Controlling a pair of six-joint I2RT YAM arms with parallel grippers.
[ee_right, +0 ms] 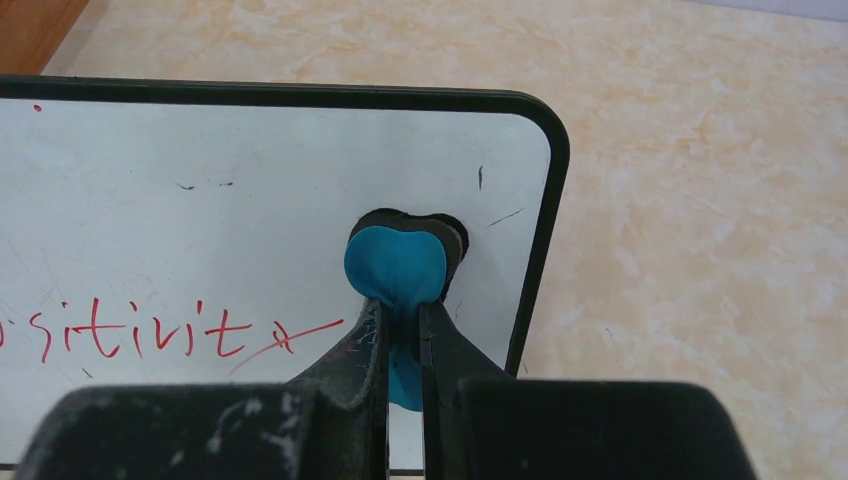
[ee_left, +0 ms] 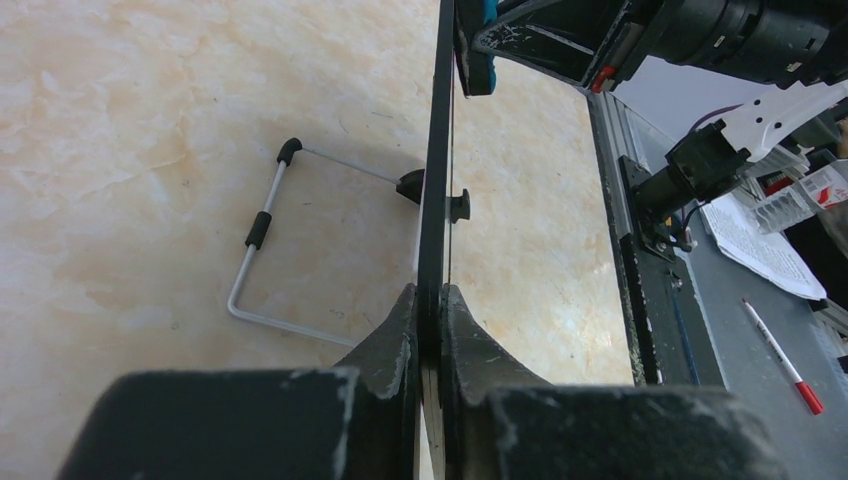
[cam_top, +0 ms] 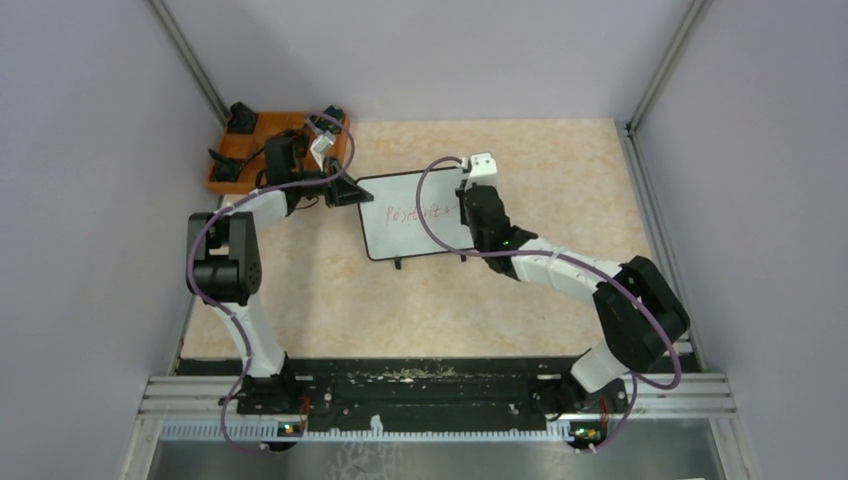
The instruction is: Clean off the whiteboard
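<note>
The whiteboard (cam_top: 410, 215) stands propped on the beige marbled table (cam_top: 570, 190), with both arms on it. The left gripper (ee_left: 431, 300) is clamped on the board's left edge, one finger on each face. In the left wrist view the board shows edge-on as a thin black line. Behind the board, a bent wire stand (ee_left: 258, 232) with black sleeves rests on the table.

The right gripper (ee_right: 402, 315) is closed on a blue eraser (ee_right: 395, 262), a rounded pad with a black backing. The pad is pressed flat against the board's face, close to its right edge and its rounded upper right corner. Red handwriting (ee_right: 150, 330) runs across the board to the left of the eraser, ending in a slanted stroke just beside the fingers. A few small dark marks lie above the writing and beside the pad.

From above, the right arm's wrist and forearm cover the board's right side and lower right corner, hiding part of the writing. An orange tray (cam_top: 262, 128) sits just beyond the board's upper left corner. It holds dark items too small to tell, and the left arm's wrist reaches over it. Past the table rail, on the board's front side, a red-capped pen (ee_left: 783, 355) and some papers (ee_left: 752, 245) lie on a grey surface.
</note>
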